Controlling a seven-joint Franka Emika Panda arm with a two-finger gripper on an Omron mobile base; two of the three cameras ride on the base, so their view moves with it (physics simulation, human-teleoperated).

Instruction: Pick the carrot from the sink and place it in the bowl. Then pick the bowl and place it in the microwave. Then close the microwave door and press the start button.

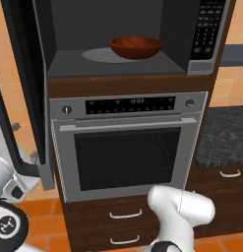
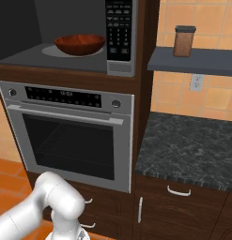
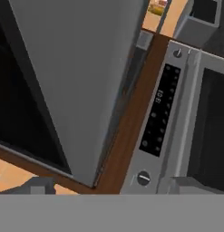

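The reddish-brown wooden bowl [image 1: 136, 47] [image 2: 80, 44] sits inside the open microwave [image 1: 113, 61] on its round glass plate. I cannot see the carrot; the bowl's rim hides its inside. The microwave door [image 1: 24, 74] [image 3: 77, 68] is swung wide open to the left, with its long black handle [image 1: 7, 133] on the outer side. My gripper [image 3: 115, 186] is low at the left, by the door's lower corner and below the handle. It is open, its fingertips [image 3: 41, 186] wide apart with nothing between them. The keypad panel [image 1: 209, 29] [image 2: 119, 28] is at the microwave's right. The sink is out of view.
A steel wall oven [image 1: 128, 147] [image 2: 70, 136] with knobs and a horizontal bar sits directly under the microwave, with drawers [image 1: 125, 214] below. A dark stone counter [image 2: 192, 145] lies to the right, and a brown jar [image 2: 184, 41] stands on a shelf above it.
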